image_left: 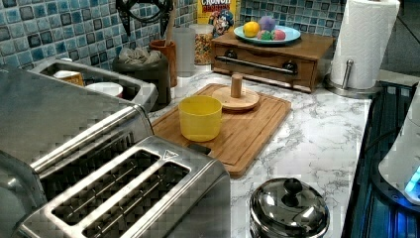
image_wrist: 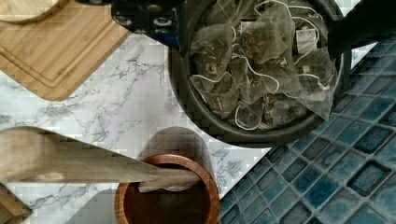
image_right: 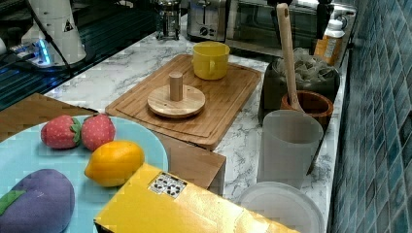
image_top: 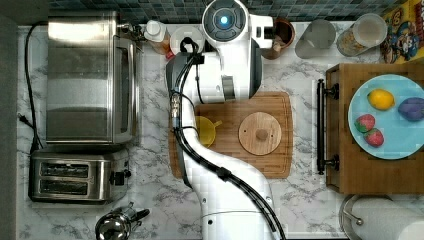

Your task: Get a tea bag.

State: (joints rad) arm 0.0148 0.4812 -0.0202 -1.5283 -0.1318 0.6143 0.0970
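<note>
Gripper (image_wrist: 254,21) reads released to me: in the wrist view its two dark fingers (image_wrist: 144,14) are spread wide, one on each side of the dark bowl (image_wrist: 187,98), with nothing between them. It hangs above the bowl and I see no contact w/ the contents.

Tea bags (image_wrist: 261,70), the target, are piled in that bowl: mesh pyramid type, white strings and small tags tangled over them. In the left view the bowl is upper centre-left of the frame, next to the toaster oven (image_left: 59,114). In the right view it's upper right, against the tiled wall (image_right: 379,97).

Just beside the bowl is a round wooden cup (image_wrist: 168,196) w/ a wooden spoon (image_wrist: 70,158) leaning out of it. Both stand on the marble counter (image_wrist: 116,107).

The cutting board (image_top: 270,165) is centre of the top view. On it are a yellow mug (image_top: 205,131), partly under the arm, and a round wooden lid (image_top: 259,133) w/ a knob, the two near each other but apart.

Toaster (image_top: 70,177) is lower left of the top view. A blue plate (image_top: 395,145) w/ fruit is at the right edge, on a wooden box.
</note>
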